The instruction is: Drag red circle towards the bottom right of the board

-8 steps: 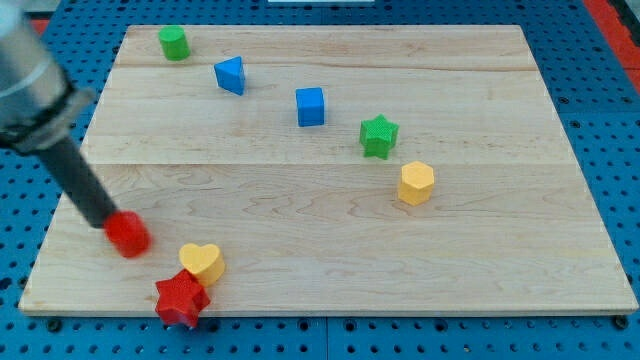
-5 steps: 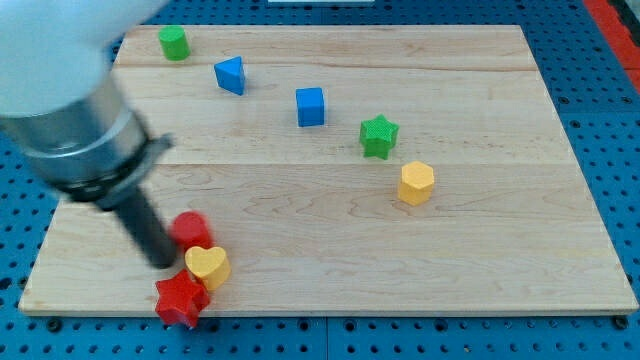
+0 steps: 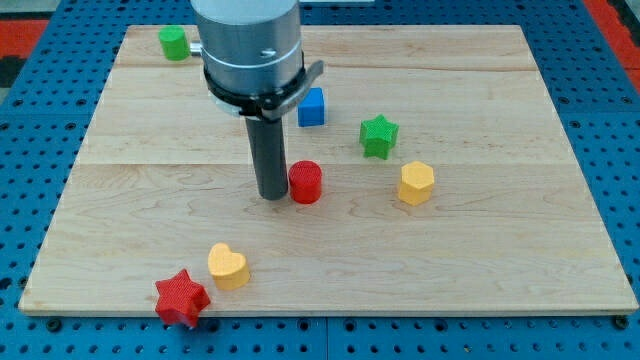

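Note:
The red circle [image 3: 305, 182] stands near the middle of the wooden board [image 3: 520, 240]. My tip [image 3: 271, 195] rests on the board right against the red circle's left side. The rod rises from there to the arm's large grey body, which covers the top middle of the view.
A yellow heart [image 3: 228, 267] and a red star [image 3: 181, 298] lie at the bottom left. A yellow hexagon [image 3: 416, 183] and a green star [image 3: 378, 136] sit to the right of the circle. A blue cube [image 3: 313, 107] is partly hidden by the arm. A green block [image 3: 173, 42] is at the top left.
The red circle has been pushed from the bottom left up and right to the board's middle, with my tip behind it. The yellow heart shifted slightly. The arm now hides the blue triangle.

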{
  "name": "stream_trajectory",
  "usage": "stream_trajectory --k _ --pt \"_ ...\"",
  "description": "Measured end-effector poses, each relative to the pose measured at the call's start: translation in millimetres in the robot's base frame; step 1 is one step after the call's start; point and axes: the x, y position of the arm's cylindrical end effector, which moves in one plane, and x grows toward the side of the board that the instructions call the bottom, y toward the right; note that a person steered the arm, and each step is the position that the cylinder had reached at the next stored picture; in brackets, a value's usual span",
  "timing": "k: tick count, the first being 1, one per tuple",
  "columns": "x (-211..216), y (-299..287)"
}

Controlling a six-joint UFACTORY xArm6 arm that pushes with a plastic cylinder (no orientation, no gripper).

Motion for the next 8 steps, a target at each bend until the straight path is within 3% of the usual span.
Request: stream_trajectory --k 2,4,5,7,8 --pt "-38 1" --pt "42 86" --pt "42 136" --pt "62 135" --pt "48 186"
